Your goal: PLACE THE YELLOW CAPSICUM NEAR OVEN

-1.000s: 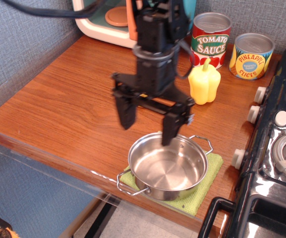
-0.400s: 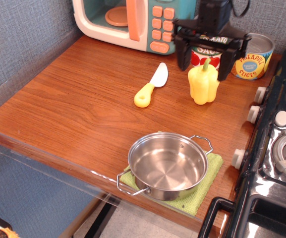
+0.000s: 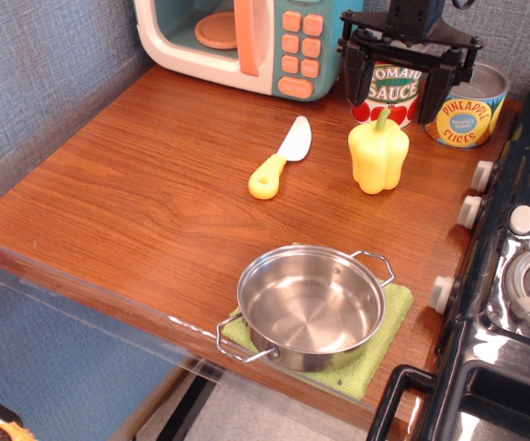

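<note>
Wall (image 3: 35,83): blue-grey, finely textured, along the left and back of the counter.
Counter (image 3: 136,193): brown wood-grain top, smooth, with a straight front edge.
Oven (image 3: 255,41): toy microwave at the back left; teal body, cream rounded front frame, orange upright handle, orange buttons, an orange plate inside.
Knife (image 3: 281,158): toy, lying flat on the counter in front of the oven; rounded yellow handle toward the front, white blade toward the back.
Pot (image 3: 310,306): shiny steel, round and shallow, two wire loop handles; it sits near the front edge.
Cloth (image 3: 379,344): green, woven, square, under the pot.
Capsicum (image 3: 378,154): pale yellow glossy plastic, lobed, short stem up; stands upright on the counter right of the knife, in front of the tomato can, near the oven's right end but apart from it.
Gripper (image 3: 396,92): black, fingers spread wide and pointing down, holding nothing; it hangs just above and behind the capsicum, its tips at stem height, not touching it.
Tomato can (image 3: 389,92): red label, partly behind the gripper.
Pineapple can (image 3: 467,108): yellow and blue label, grey lid, right of the tomato can.
Stove (image 3: 513,276): black, glossy, white knobs along its left side.
</note>
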Robot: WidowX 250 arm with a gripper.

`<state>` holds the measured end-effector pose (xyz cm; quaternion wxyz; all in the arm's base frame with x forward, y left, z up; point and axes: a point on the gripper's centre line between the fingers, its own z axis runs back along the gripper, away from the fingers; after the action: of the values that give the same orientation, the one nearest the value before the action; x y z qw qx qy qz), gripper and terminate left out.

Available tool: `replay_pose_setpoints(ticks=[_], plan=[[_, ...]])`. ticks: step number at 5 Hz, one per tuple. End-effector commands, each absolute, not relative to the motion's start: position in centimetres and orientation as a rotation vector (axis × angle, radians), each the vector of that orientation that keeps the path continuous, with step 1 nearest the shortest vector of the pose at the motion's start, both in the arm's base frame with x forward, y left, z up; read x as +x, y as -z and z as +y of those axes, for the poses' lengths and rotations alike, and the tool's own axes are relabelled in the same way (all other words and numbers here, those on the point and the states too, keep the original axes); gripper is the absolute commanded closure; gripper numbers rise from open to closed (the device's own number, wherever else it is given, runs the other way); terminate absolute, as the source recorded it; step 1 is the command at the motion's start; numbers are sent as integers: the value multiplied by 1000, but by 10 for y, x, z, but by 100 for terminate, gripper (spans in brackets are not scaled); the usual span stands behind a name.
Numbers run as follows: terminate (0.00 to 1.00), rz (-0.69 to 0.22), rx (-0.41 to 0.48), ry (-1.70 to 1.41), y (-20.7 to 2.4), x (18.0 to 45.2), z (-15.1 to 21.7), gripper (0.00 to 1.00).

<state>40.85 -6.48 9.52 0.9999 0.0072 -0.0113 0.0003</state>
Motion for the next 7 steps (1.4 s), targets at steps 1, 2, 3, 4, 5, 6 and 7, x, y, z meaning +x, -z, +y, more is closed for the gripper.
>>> replay_pose_setpoints(ticks=[1, 2, 3, 4, 5, 6, 7], plan=[[0, -58, 12, -33, -103, 420, -52, 0], [0, -60, 15, -36, -100, 427, -53, 0], [0, -54, 13, -40, -94, 431, -51, 100], [0, -39, 15, -36, -88, 431, -51, 100], [0, -37, 11, -28, -88, 429, -53, 100], [0, -49, -3, -25, -95, 427, -52, 100], [0, -100, -26, -37, -117, 421, -40, 100]])
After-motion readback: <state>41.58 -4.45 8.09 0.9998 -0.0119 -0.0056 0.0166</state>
